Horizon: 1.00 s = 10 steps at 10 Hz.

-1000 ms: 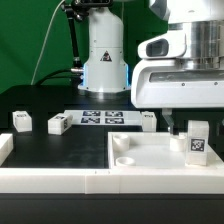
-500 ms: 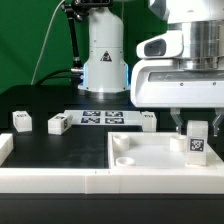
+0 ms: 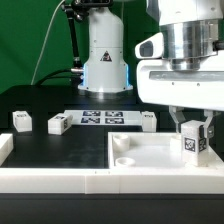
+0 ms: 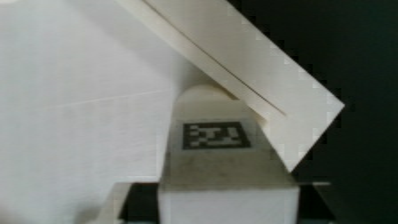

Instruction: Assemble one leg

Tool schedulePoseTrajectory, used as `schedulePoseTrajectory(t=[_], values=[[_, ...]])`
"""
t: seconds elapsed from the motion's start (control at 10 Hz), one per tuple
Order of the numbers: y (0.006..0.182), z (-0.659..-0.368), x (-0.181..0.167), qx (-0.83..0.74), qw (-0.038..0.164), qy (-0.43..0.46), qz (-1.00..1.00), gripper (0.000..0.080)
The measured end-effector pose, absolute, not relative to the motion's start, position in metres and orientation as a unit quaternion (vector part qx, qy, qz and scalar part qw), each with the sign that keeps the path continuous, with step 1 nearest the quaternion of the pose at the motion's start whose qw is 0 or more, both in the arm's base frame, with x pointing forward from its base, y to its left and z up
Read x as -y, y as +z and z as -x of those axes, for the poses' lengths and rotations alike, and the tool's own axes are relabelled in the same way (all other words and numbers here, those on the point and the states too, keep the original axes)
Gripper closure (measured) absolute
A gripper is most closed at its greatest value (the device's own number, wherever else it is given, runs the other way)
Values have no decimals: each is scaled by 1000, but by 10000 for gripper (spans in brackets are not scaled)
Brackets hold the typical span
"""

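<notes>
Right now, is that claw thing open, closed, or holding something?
Gripper: closed on the leg, a small white post standing upright on the big white square piece.

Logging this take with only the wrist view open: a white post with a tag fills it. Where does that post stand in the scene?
Observer: The leg stands upright on the large white square piece, at its near corner on the exterior view's right, with the gripper around its top.
Operator: Are other legs out?
Observer: Three more lie on the black table: two toward the exterior view's left and one just past the marker board.
Operator: Any free sockets?
Observer: Two round sockets show empty at the near and far corners on the exterior view's left.
</notes>
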<state>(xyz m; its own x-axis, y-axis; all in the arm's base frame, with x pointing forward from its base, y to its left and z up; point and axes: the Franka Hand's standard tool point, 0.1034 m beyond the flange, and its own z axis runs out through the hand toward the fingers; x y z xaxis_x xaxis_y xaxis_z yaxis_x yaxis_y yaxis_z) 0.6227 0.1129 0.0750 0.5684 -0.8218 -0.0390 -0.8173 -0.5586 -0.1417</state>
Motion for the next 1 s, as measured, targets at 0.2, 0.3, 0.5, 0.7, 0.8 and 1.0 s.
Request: schedulePoseTrajectory(t=[0.2, 0.3, 0.5, 0.7, 0.8, 1.0], values=[[75, -622, -114, -552, 76, -7, 831, 507], [74, -621, -114, -608, 85, 0, 789, 507], [74, -621, -115, -689, 91, 14, 719, 507], [74, -621, -115, -743, 90, 22, 662, 507], [74, -621, -116, -787, 91, 30, 610, 507], [74, -621, -116, -798, 91, 32, 595, 490]])
